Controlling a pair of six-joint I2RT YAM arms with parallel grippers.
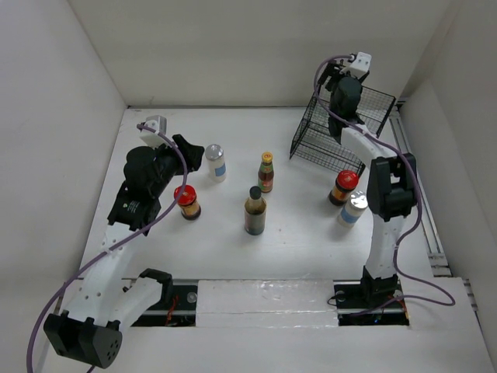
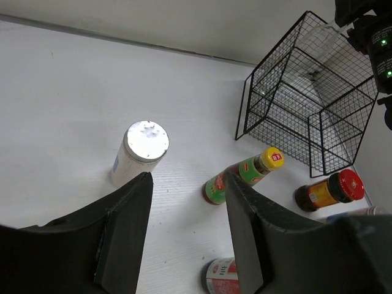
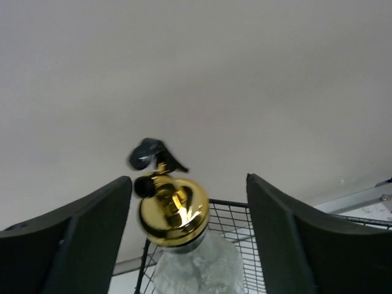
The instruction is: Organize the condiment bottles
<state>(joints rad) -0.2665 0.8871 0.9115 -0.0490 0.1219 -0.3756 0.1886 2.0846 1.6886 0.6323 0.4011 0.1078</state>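
Observation:
My left gripper (image 1: 192, 151) is open and empty above the table, next to a white silver-lidded shaker (image 1: 215, 162). In its wrist view the fingers (image 2: 131, 208) frame that shaker (image 2: 142, 150) and the yellow-capped bottle (image 2: 245, 174). The dark black-capped bottle (image 1: 255, 211), yellow-capped bottle (image 1: 266, 171), two red-lidded jars (image 1: 186, 202) (image 1: 344, 186) and a second shaker (image 1: 353, 208) stand on the table. My right gripper (image 1: 334, 78) is open over the basket. The clear bottle's gold cap (image 3: 173, 211) sits between its fingers, touching neither.
The black wire basket (image 1: 342, 136) stands at the far right by the back wall and holds the clear bottle (image 2: 309, 64). White walls close in the table on the left, back and right. A rail runs along the right edge (image 1: 423, 210).

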